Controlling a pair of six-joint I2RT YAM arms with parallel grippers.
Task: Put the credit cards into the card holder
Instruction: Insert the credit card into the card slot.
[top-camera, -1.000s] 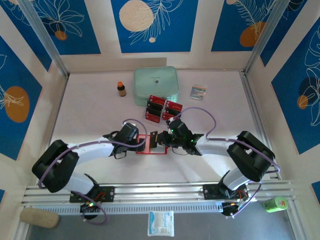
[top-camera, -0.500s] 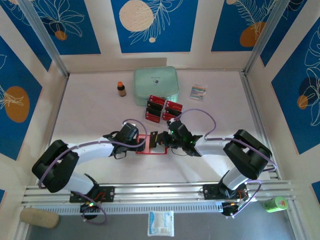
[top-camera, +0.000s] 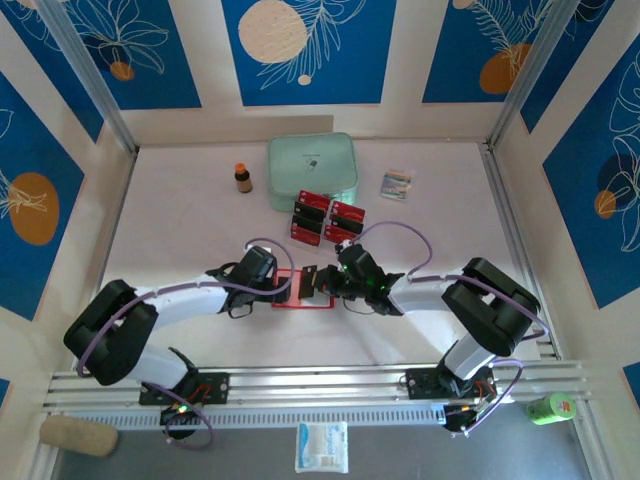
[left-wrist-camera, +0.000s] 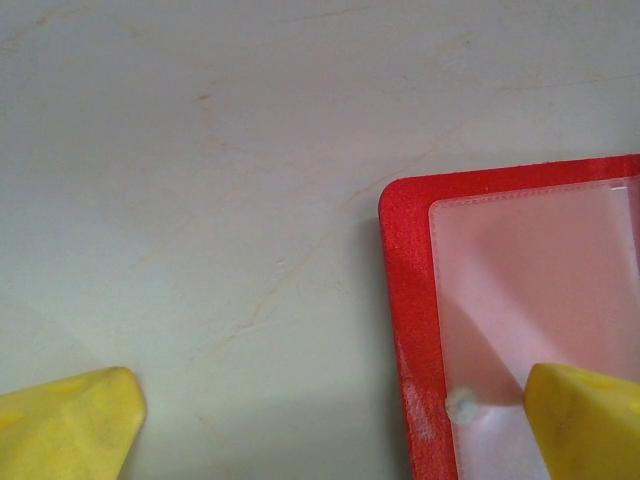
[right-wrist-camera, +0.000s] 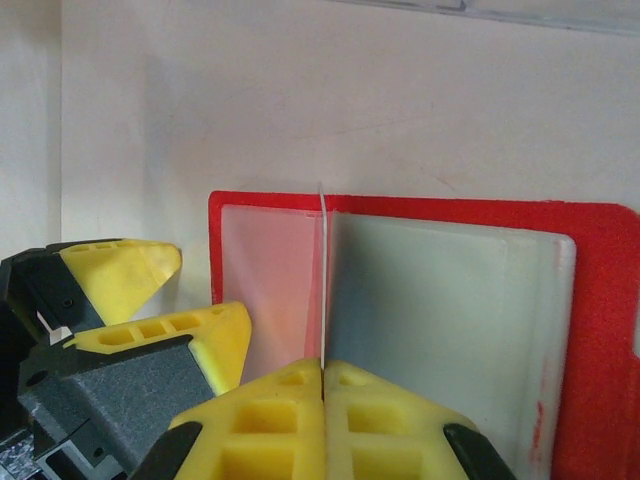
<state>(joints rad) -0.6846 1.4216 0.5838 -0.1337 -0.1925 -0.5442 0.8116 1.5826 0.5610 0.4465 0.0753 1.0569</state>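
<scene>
Locate card holder (top-camera: 300, 299) near centre of table (top-camera: 190, 230), just ahead of both arms: opened flat, red cover underneath, pale clear pockets facing up. Find right gripper (right-wrist-camera: 323, 372) at right side of card holder, closed completely, yellow fingers (right-wrist-camera: 370, 385) pinched flat together on one thin dark credit card (right-wrist-camera: 323, 250); card standing upright on edge above red cover, pocket panels lying flat to either side of it. Find left gripper (left-wrist-camera: 325, 430) at left side of card holder, spread to full width, gripping nothing: one yellow fingertip (left-wrist-camera: 65, 425) over bare table just beside red edge, other fingertip over clear pocket close to rounded red corner and next to small pale clasp stud (left-wrist-camera: 462, 403). Contact between that fingertip and pocket: not determinable. In right wrist view, note both left fingertips just left of upright card, apart from it. Find other credit cards (top-camera: 325, 218) beyond card holder toward far side of table, lying in tight cluster, red with dark bands, near card holder but apart from it, far cards against near edge of mint-green case (top-camera: 311, 165); touching or overlapping not determinable. Note small brown bottle (top-camera: 243, 178) with orange cap upright left of case and striped packet (top-camera: 397, 184) right of case, both well apart from card holder
</scene>
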